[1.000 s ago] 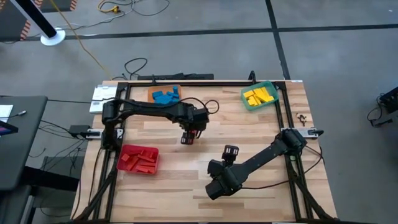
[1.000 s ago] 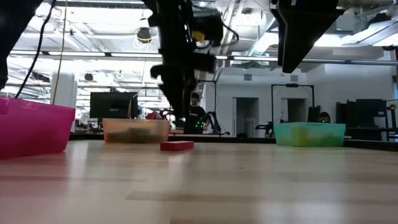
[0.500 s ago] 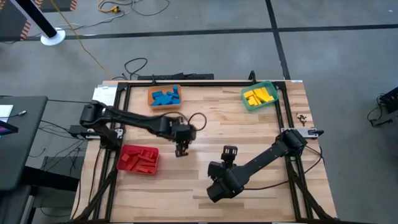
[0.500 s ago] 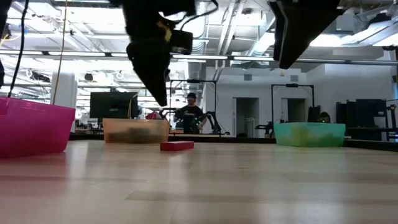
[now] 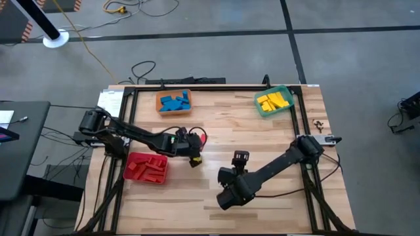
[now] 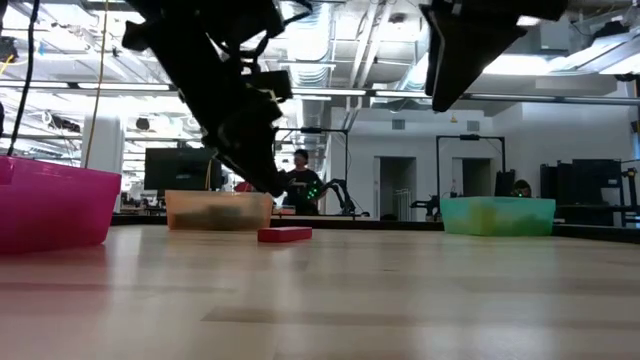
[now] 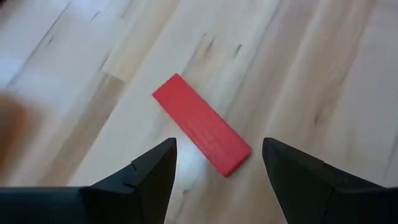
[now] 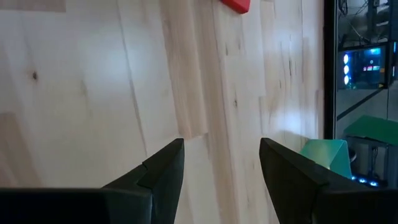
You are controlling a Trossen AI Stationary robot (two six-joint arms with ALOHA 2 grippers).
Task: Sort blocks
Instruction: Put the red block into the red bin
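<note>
Pale wooden planks make up my table (image 5: 275,141), framed by a dark rail along its edges, with grey floor all round. My left gripper (image 7: 217,171) hangs above a single red block (image 7: 200,131) lying flat on the bare wood; its fingers (image 7: 149,174) stand wide apart and empty, and the block's near end lies between them, turned slantwise to them. In the high view that gripper (image 5: 195,159) sits left of the table's middle, just beside the red bin (image 5: 146,167) full of red blocks (image 5: 152,169). At table height the lone block (image 6: 285,234) rests clear of everything, with open wood on every side of it.

My right gripper (image 8: 221,168) waits over the front middle of the table, fingers spread and holding nothing, and only plain planks lie under it. It (image 5: 240,157) is well apart from my left one, so the strip between us is free.

Along the far edge the orange bin (image 5: 174,101) holds the blue blocks (image 5: 175,102) and the green bin (image 5: 273,101) in the right corner holds the yellow blocks (image 5: 273,100). Between those two bins and my arms stretches a broad clear band of table.
</note>
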